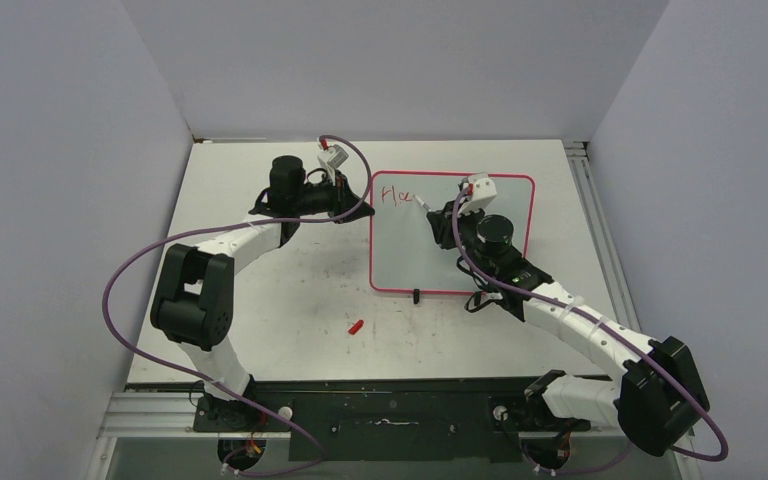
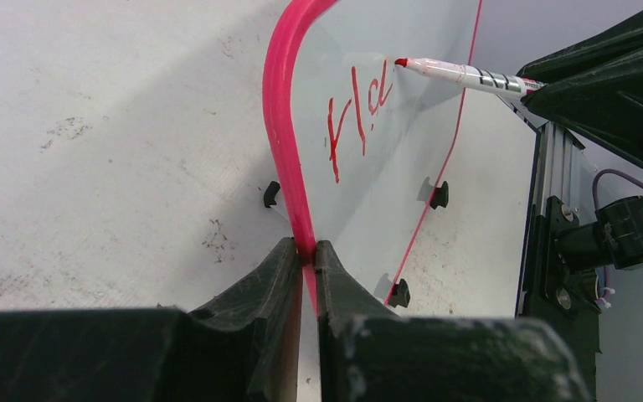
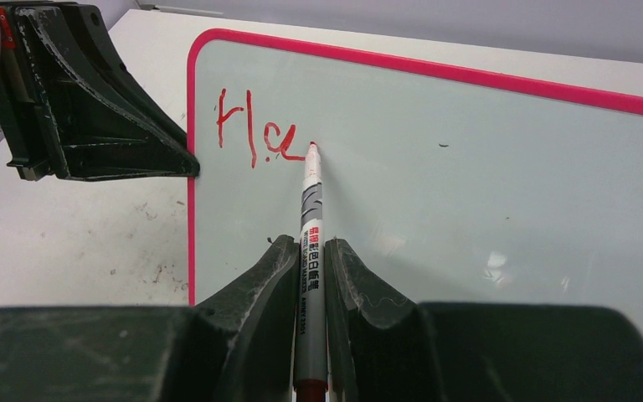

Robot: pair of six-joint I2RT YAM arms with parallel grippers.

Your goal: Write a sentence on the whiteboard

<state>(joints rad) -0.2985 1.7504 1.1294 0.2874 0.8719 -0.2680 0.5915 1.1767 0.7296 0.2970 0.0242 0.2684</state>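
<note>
Top external view, from the near edge outward: past the two arm bases a small red cap (image 1: 356, 326) lies alone on the scuffed white table (image 1: 290, 290). Just beyond it, and apart from it, the whiteboard (image 1: 430, 255) stands up, right of centre on the table, with a black clip foot (image 1: 417, 296) at its near edge. The left arm reaches in from the left to the board's left side, and the right arm comes over the board from the near right. On the left wrist camera, the left gripper (image 2: 307, 251) is pinched tight on the board's pink-red rim, one finger on each side of it. Along the board's bottom edge more clip feet show, and above them the red writing. On the right wrist camera, the right gripper (image 3: 310, 251) is clamped around the barrel of a grey marker (image 3: 311, 209), which points away from the fingers. Its red tip touches the board surface just right of the last stroke. The sentence (image 3: 250, 130) amounts to two red letters – "Ha" – in the board's far left corner, close inside the rim. The left gripper's dark fingers show just outside that edge, and the rest of the pale board is unmarked.
</note>
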